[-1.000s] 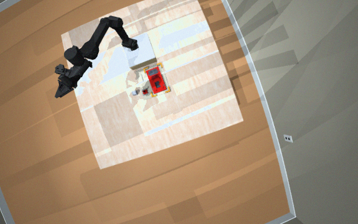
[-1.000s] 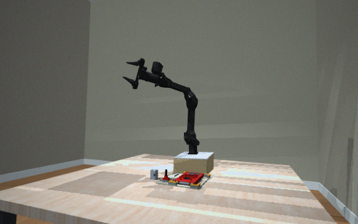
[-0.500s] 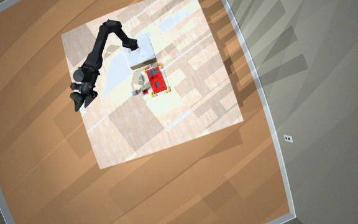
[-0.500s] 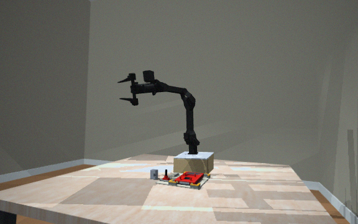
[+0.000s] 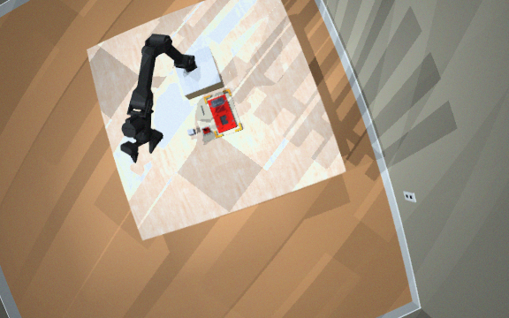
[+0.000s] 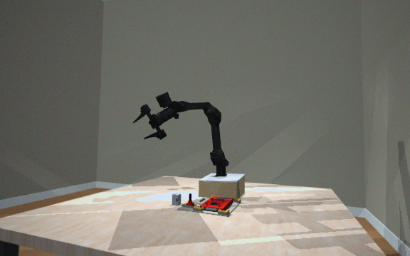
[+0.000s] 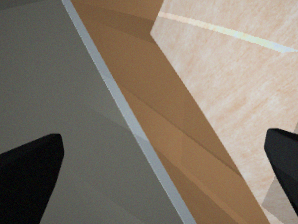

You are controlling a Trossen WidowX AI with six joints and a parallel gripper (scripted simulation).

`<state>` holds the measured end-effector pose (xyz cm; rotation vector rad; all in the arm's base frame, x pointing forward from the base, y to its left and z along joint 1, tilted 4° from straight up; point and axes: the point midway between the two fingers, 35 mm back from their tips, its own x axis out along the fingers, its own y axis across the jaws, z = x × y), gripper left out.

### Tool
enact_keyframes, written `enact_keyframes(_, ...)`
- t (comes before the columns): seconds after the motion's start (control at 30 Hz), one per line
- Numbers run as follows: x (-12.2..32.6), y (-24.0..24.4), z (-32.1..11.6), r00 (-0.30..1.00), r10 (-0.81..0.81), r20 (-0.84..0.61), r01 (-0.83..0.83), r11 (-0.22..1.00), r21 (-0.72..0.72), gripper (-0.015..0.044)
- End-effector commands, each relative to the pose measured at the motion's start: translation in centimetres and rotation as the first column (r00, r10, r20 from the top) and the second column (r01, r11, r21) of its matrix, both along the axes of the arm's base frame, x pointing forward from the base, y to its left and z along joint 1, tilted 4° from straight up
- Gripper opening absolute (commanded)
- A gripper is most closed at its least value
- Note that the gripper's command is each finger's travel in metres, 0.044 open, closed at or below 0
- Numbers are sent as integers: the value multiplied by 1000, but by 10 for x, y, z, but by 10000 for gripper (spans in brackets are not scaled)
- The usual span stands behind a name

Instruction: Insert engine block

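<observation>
The red car body lies flat in a light tray with yellow corners. Dark areas show in its top; the rib is too small to make out. A small grey block, which looks like the engine block, stands upright on the table apart from the car body, on its left. In the exterior view a dark mark shows on its side; I cannot tell whether it is the slot. My gripper is open and empty, high above the table and left of the block. Neither object shows in the wrist view.
A small red piece with a black upright peg stands between the grey block and the car body. The arm's box-shaped base stands just behind the tray. The table edge crosses the wrist view.
</observation>
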<state>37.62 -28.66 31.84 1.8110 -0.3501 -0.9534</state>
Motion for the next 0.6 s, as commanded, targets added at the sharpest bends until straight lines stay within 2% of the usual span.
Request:
enact_keyframes(0.0,4,11,-36,1000,-21,-23,25,989,148,440)
enact_keyframes(0.27,4,36,-96,991,-91,-94,121,913,389,440)
enact_keyframes(0.57,-8,69,-156,956,-186,-227,287,757,587,440)
